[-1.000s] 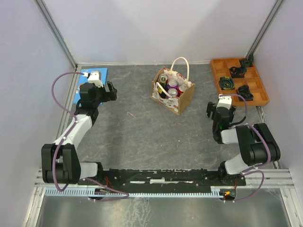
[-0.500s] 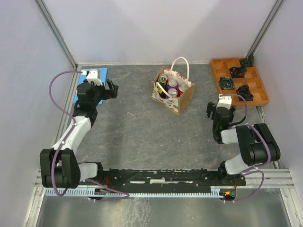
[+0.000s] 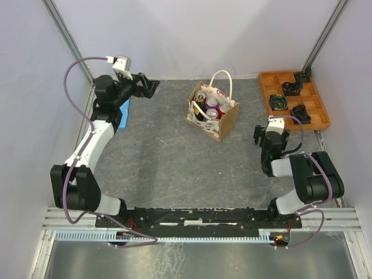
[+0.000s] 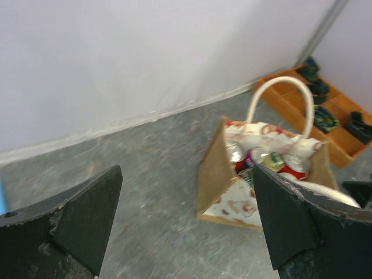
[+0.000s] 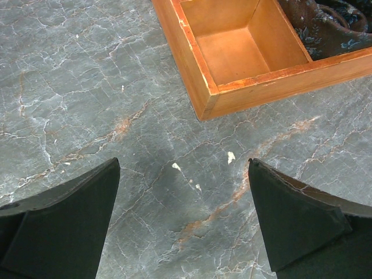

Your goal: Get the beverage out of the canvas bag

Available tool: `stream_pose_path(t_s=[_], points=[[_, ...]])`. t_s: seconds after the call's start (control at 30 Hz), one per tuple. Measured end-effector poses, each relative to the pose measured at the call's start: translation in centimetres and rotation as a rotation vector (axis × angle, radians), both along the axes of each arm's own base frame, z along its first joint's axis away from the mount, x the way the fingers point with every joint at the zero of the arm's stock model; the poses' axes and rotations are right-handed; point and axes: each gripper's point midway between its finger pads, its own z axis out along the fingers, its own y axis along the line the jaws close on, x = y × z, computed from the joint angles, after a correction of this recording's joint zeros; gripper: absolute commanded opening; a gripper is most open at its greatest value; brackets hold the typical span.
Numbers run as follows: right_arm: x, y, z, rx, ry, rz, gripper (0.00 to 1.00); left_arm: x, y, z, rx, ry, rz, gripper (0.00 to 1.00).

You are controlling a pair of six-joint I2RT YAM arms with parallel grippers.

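Observation:
The tan canvas bag (image 3: 213, 113) with white looped handles stands at the back middle of the table and holds several beverage cans (image 3: 210, 105). It also shows in the left wrist view (image 4: 232, 180), cans (image 4: 273, 156) visible at its open top. My left gripper (image 3: 150, 86) is open and empty, raised at the back left, pointing toward the bag and well apart from it. My right gripper (image 3: 268, 137) is open and empty, low over the table at the right, below the orange tray.
An orange compartment tray (image 3: 278, 81) with dark objects sits at the back right; its corner shows in the right wrist view (image 5: 203, 81). A blue pad (image 3: 124, 110) lies at the back left under the left arm. White walls enclose the table.
My left arm has risen and swung toward the back and right, now pointing at the bag. The right arm and the bag have not moved.

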Motion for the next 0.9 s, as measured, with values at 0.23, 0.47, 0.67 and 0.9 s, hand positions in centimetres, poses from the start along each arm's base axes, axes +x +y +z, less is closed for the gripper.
stream_pose_path(t_s=[0.23,0.47,0.67,0.9], points=[[0.0,0.0,0.0,0.0,0.0,0.0,0.99,0.6,-8.1,1.6,0.009,-0.02,-0.214,0.61],[0.0,0.0,0.0,0.0,0.0,0.0,0.99,1.4,-14.2,1.8,0.041,-0.032,-0.342,0.25],[0.0,0.0,0.0,0.0,0.0,0.0,0.99,3.2,-17.2,0.9,0.091,-0.026,-0.367,0.32],[0.0,0.0,0.0,0.0,0.0,0.0,0.99,4.8,-19.4,-4.7,0.212,0.008,-0.375,0.5]])
